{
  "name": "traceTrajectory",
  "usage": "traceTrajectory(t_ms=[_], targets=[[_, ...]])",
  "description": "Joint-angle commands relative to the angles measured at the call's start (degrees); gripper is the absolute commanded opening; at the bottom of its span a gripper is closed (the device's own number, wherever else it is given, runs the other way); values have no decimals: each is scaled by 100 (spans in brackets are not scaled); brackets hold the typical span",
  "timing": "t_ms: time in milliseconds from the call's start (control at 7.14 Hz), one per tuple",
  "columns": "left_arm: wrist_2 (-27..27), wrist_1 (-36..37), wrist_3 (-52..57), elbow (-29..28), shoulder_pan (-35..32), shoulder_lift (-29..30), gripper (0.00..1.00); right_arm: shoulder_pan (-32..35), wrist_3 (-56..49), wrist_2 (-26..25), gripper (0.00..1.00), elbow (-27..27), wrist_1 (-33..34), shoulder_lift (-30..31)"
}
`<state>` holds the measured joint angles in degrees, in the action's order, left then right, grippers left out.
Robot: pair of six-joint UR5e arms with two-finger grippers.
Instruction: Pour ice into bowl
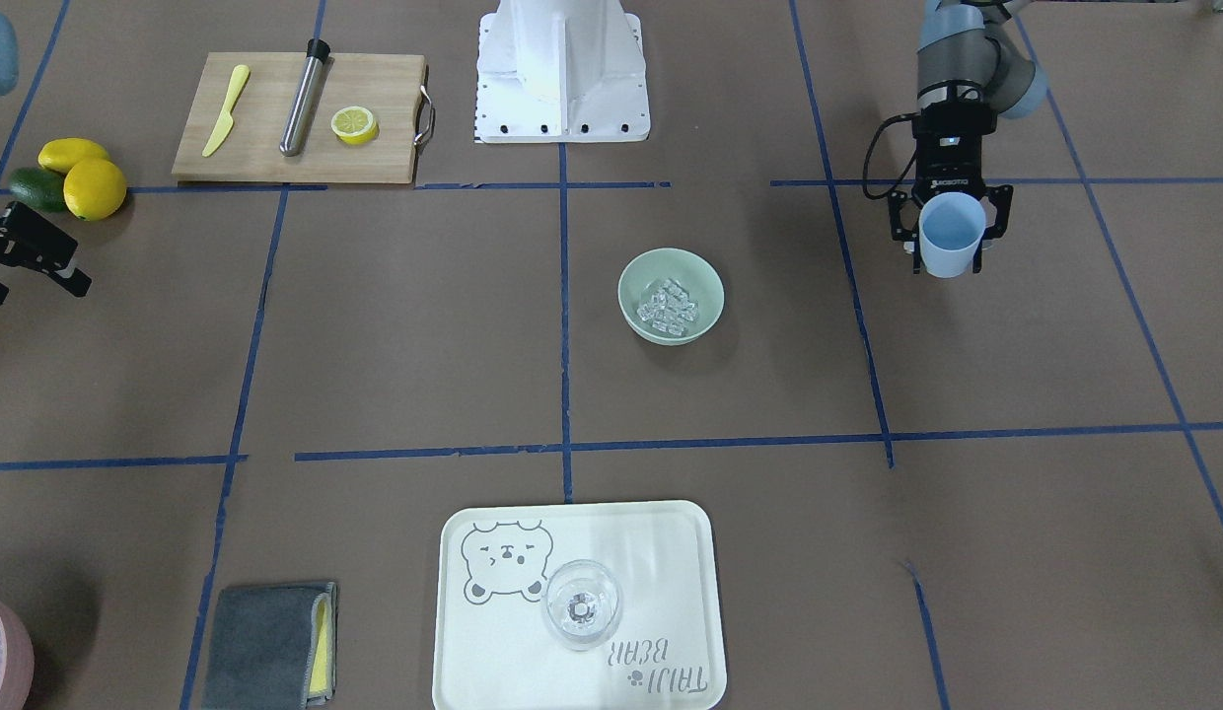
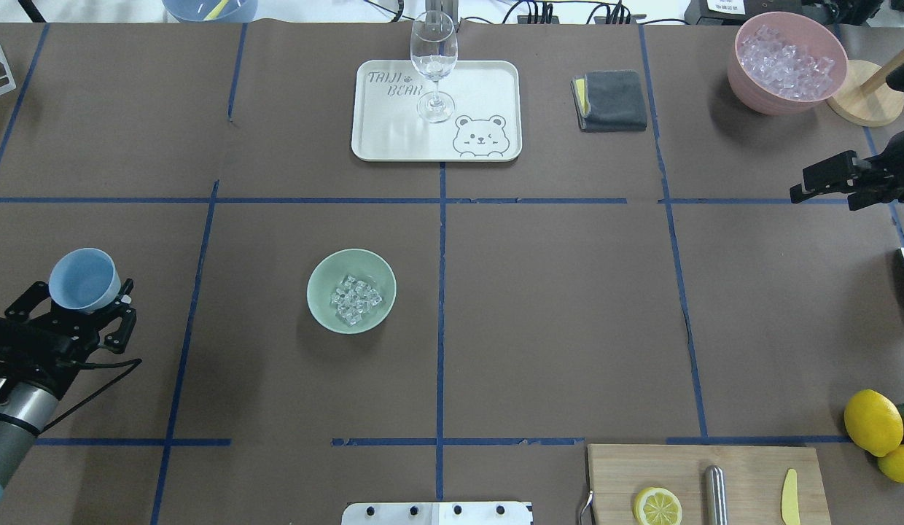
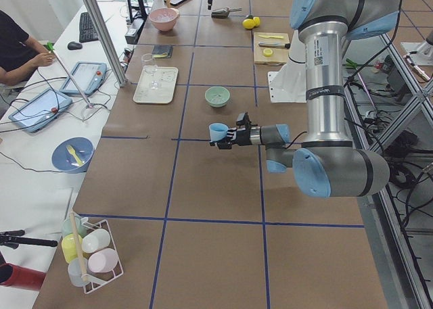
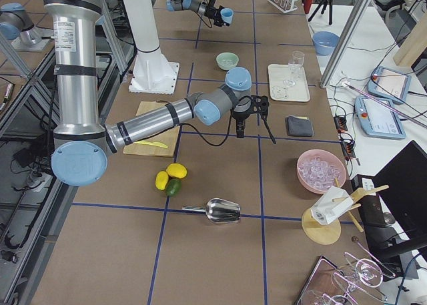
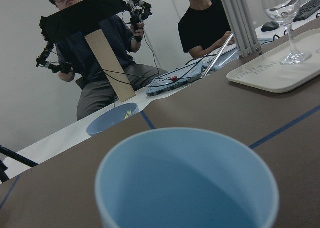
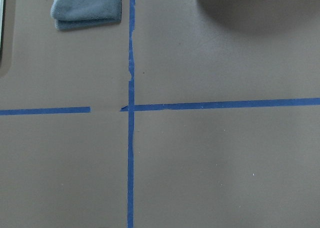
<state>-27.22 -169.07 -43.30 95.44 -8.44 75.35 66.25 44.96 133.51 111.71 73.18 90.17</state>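
Mint bowl (image 2: 319,277) is seen centre-left on the table (image 2: 554,313), with the ice (image 2: 356,299) heaped inside it. Blue cup (image 2: 84,279) is gripped upright by the L gripper (image 2: 80,295), well apart from the bowl. R gripper (image 2: 824,179) is spread wide, nothing held.

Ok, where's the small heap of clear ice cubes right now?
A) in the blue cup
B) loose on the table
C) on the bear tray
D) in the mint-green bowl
D: the ice lies heaped inside the bowl, while the blue cup held by the left gripper looks empty in the left wrist view.
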Motion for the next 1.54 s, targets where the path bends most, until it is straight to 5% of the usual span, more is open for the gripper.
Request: traceTrajectory(t_ms=[0, 420, 700, 1400], targets=[[67, -214, -302, -444, 0, -266, 0, 2, 30, 0, 100, 122, 12, 9], [111, -354, -2021, -649, 0, -267, 0, -7, 30, 0, 100, 114, 21, 0], [-333, -1168, -2400, -833, 9, -205, 0, -7, 30, 0, 100, 88, 21, 0], [-328, -1181, -2447, -1475, 27, 119, 0, -7, 30, -9, 100, 79, 21, 0]])
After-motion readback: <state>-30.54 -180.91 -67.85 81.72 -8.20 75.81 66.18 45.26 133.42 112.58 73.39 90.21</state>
